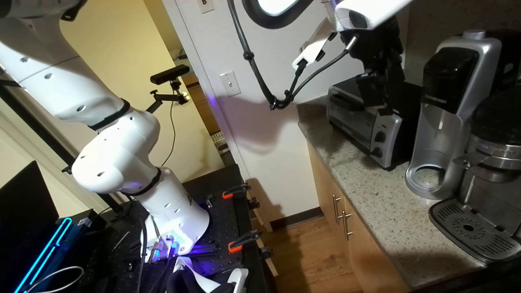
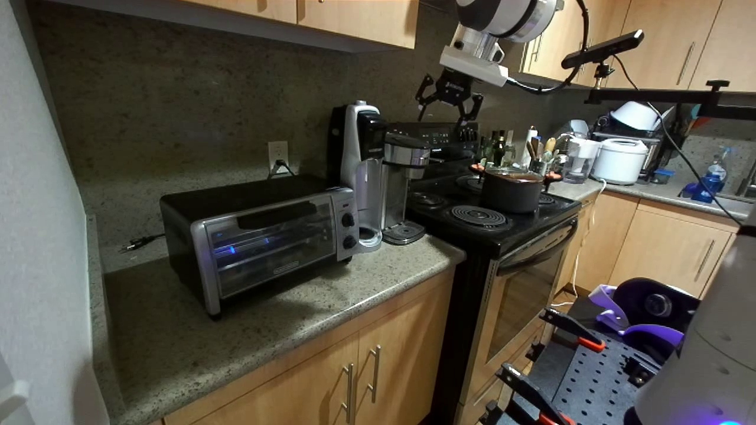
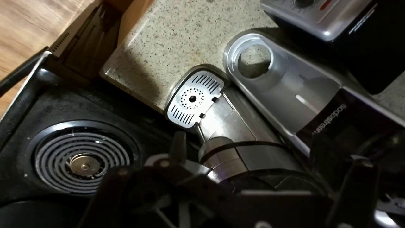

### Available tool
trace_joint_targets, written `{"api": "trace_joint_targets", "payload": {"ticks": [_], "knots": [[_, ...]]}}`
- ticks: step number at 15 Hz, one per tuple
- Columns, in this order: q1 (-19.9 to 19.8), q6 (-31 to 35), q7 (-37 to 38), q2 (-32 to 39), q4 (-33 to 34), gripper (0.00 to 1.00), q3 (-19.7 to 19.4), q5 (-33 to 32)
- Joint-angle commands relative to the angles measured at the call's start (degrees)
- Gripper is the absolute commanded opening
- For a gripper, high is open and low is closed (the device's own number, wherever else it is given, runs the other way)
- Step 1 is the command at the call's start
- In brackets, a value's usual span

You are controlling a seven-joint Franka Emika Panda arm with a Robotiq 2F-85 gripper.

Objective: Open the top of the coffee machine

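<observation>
The coffee machine is the lower steel brewer with a drip tray; its body shows in both exterior views [image 1: 488,195] [image 2: 393,192] and in the wrist view [image 3: 232,115]. Its top is a rounded dark lid [image 1: 500,116] [image 2: 406,141] over a curved silver band, and it looks closed. In the wrist view the lid [image 3: 281,182] is partly hidden behind my gripper [image 3: 249,137]. My gripper [image 2: 440,118] is open and empty, its fingers spread wide, higher than the lid. It also shows, dark and side-on, in an exterior view [image 1: 378,97]. I see no contact with the lid.
A tall silver and black machine marked sodastream [image 1: 452,81] [image 2: 366,159] [image 3: 284,82] stands right beside the coffee machine. Beyond it is a toaster oven [image 1: 362,122] [image 2: 266,236]. On the other side is a stove [image 2: 425,215] with coil burners [image 3: 82,161] and a dark pot [image 2: 511,195].
</observation>
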Motion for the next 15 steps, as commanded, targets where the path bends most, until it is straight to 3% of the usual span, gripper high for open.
{"api": "trace_joint_targets", "payload": {"ticks": [1,8,15], "knots": [[-1.1,3.3,6.6,2.7,1.8,1.00,-0.8,0.5],[-2.0,3.8,12.7,7.6,6.1,1.00,-4.2,2.6],[-1.2,6.1,10.2,10.5,8.9,1.00,-4.6,8.1]]}}
